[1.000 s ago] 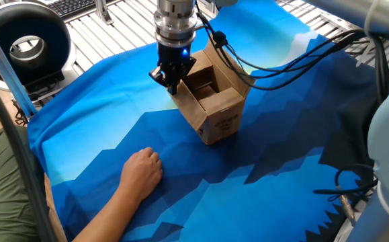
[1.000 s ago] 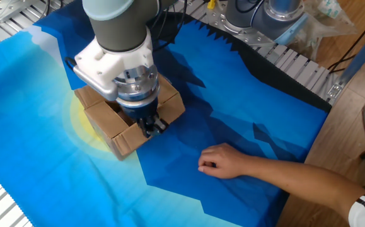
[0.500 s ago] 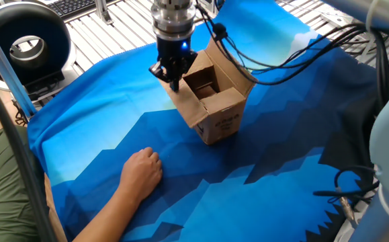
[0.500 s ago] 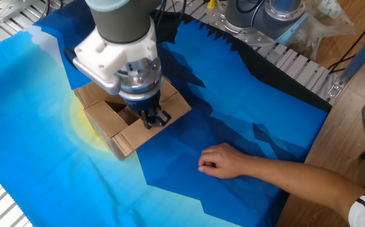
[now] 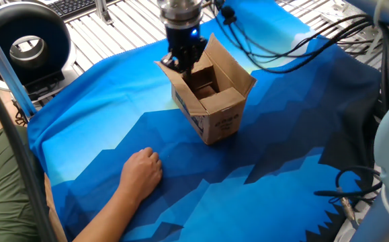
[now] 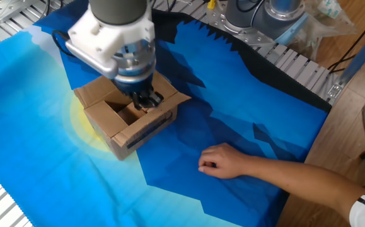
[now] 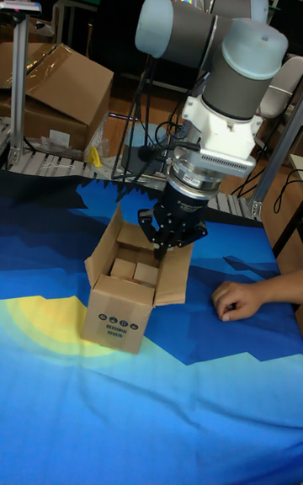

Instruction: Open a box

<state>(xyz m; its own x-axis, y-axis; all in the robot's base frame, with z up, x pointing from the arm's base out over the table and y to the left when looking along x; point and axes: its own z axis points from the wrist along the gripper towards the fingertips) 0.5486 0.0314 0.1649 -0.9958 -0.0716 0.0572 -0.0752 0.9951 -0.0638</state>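
Pincer: the black pincer [image 5: 181, 62] [image 6: 145, 101] [image 7: 166, 247] points down at the box's top opening, over the flap on the person's side; its fingers look drawn close together, but whether they pinch that flap or merely touch it I cannot tell.
Bench: the bench [image 5: 100, 30] of metal slats is covered by a blue cloth [image 5: 261, 168] with jagged darker shapes and a yellow patch beside the box.
Room: a black round fan [image 5: 21, 44] sits at a corner; a large cardboard carton [image 7: 59, 89] stands behind the bench in the tall view.
Hand: a person's hand [image 5: 142, 171] [image 6: 223, 161] [image 7: 240, 300] rests loosely curled on the cloth, near the box but apart from it.
Box: the box [image 5: 211, 101] [image 6: 122, 123] [image 7: 126, 300] stands upright mid-cloth, brown corrugated, flaps spread open, smaller brown items inside, dark print on its sides.
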